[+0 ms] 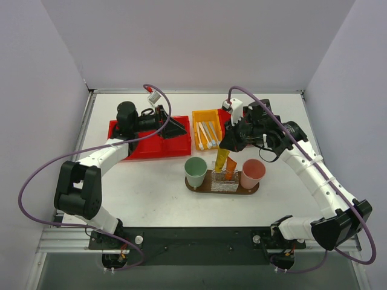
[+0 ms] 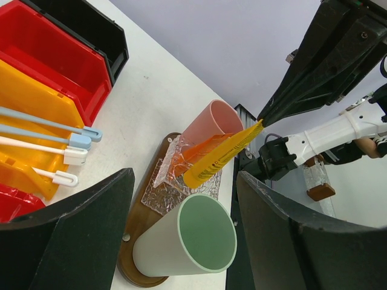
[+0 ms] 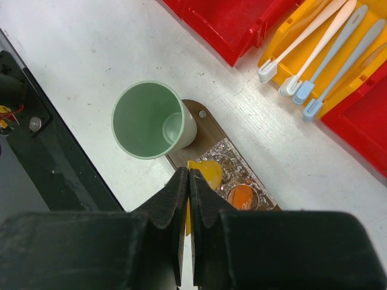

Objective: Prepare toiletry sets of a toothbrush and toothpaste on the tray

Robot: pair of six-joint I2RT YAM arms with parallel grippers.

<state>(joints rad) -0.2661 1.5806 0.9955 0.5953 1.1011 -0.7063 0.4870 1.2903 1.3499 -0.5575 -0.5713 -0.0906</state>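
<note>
Toothpaste loading is in hand: our right gripper (image 1: 226, 150), pinching the flat yellow tube (image 1: 221, 161), holds it tilted in the glass holder (image 1: 224, 183) on the tray (image 1: 195, 188), an orange tube (image 1: 231, 167) at its 3 o'clock. Next, we judge: lower, release, then fetch a toothbrush (image 1: 207, 134) at 12 o'clock. Our left gripper (image 1: 175, 128) hangs spread, empty.

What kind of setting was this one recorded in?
Probably a lab test cell, not a real bathroom: a white table boxed in by blank pale walls, two robot arms bolted at its near edge, and a yellow plastic bin of toothbrushes.
</note>
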